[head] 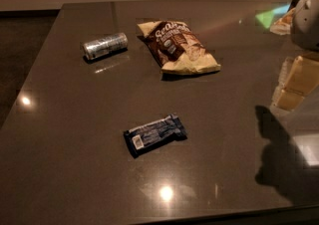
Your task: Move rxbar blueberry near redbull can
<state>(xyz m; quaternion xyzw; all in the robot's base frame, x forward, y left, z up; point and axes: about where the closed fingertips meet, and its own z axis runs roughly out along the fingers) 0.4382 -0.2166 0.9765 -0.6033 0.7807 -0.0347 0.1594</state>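
The rxbar blueberry (154, 133) is a small flat dark blue wrapped bar with a white label patch at its left end. It lies on the dark table, front of centre. The redbull can (104, 46) is a slim silver can lying on its side at the back left, well apart from the bar. My gripper (294, 87) hangs at the right edge of the view, above the table, far to the right of the bar and holding nothing that I can see.
A brown-and-cream chip bag (179, 47) lies flat at the back centre, right of the can. The dark glossy table (70, 169) has its left edge close to the can and its front edge well below the bar. My arm's shadow (279, 159) falls at the front right.
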